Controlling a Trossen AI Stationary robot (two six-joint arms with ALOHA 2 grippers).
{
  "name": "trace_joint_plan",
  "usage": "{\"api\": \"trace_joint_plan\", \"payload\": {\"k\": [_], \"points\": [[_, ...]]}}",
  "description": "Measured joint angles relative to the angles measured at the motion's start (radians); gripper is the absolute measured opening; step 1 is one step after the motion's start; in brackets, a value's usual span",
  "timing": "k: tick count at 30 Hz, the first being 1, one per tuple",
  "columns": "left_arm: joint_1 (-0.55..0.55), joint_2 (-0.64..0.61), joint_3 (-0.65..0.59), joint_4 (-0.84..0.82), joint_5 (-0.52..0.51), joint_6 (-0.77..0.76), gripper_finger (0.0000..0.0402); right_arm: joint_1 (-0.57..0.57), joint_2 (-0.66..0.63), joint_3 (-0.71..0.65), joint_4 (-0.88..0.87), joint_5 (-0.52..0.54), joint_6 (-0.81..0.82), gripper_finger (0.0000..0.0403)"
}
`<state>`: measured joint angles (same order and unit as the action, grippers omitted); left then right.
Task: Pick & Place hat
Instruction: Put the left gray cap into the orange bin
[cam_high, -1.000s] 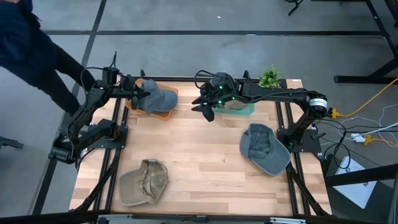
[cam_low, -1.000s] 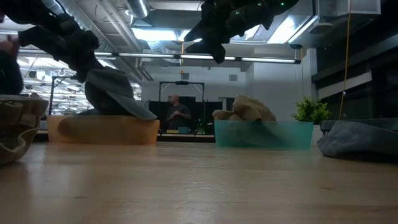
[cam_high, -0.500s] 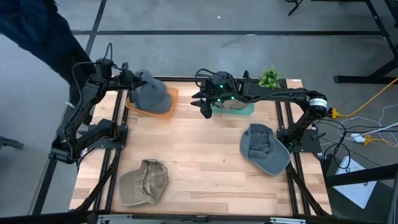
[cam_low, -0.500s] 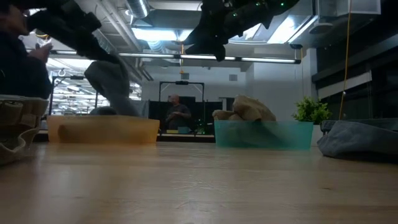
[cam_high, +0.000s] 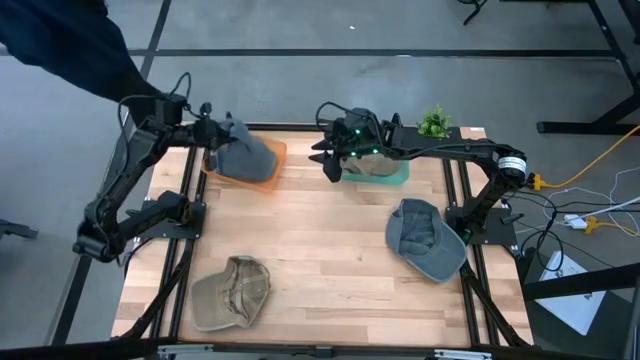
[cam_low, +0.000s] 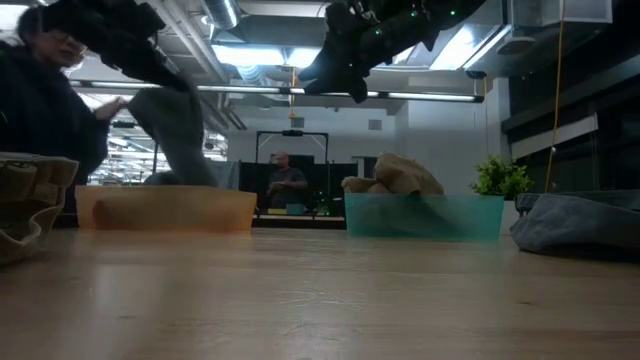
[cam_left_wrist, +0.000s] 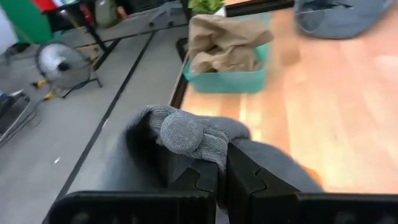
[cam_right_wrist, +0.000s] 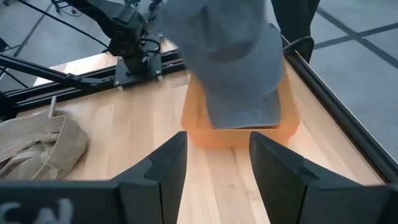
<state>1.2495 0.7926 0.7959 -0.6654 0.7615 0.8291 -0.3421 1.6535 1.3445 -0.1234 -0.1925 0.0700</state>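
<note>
**Grey cap held over the orange bin, upper left of the table**

Seen from above: left gripper (cam_high: 212, 134) at the upper left of the frame, fingers clamped on the bunched fabric of a grey cap (cam_high: 243, 153). Cap lifted and draped over an orange bin (cam_high: 268, 171) at the table's far left edge, its brim hanging down toward the bin's inside. From table height, the same cap (cam_low: 172, 128) dangling above the orange bin (cam_low: 166, 209) at the left of the frame. From the left wrist, both fingers (cam_left_wrist: 200, 184) pressed together with a knot of grey cloth (cam_left_wrist: 186, 132) pinched between them.

Right gripper (cam_high: 330, 160) in the upper middle of the overhead frame, raised above the table just left of a teal bin (cam_high: 383, 174) that holds a crumpled tan cap (cam_low: 392, 174). Fingers (cam_right_wrist: 158, 169) spread apart, holding nothing, pointed toward the orange bin (cam_right_wrist: 239, 132).

Small green plant (cam_high: 433, 124) behind the teal bin. Second grey cap (cam_high: 424, 238) lying flat at the centre right of the wooden table (cam_high: 320, 260). Khaki cap (cam_high: 233, 292) lying at the lower left.

A person in dark clothing (cam_high: 75, 45) at the top left corner, beside the left arm. Another person (cam_low: 285, 186) far off in the room, centre of the low view.
</note>
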Motion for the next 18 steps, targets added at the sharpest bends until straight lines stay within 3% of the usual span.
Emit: {"api": "trace_joint_plan", "payload": {"k": [6,18], "points": [[-0.059,0.036,0.0,-0.049,-0.022,0.085,0.0006,-0.003,0.0,0.0,0.0,0.0,0.0,0.0171],[-0.175,0.059,0.0,-0.105,-0.354,0.268,0.0005,-0.003,0.0,0.0,0.0,0.0,0.0,0.0171]]}}
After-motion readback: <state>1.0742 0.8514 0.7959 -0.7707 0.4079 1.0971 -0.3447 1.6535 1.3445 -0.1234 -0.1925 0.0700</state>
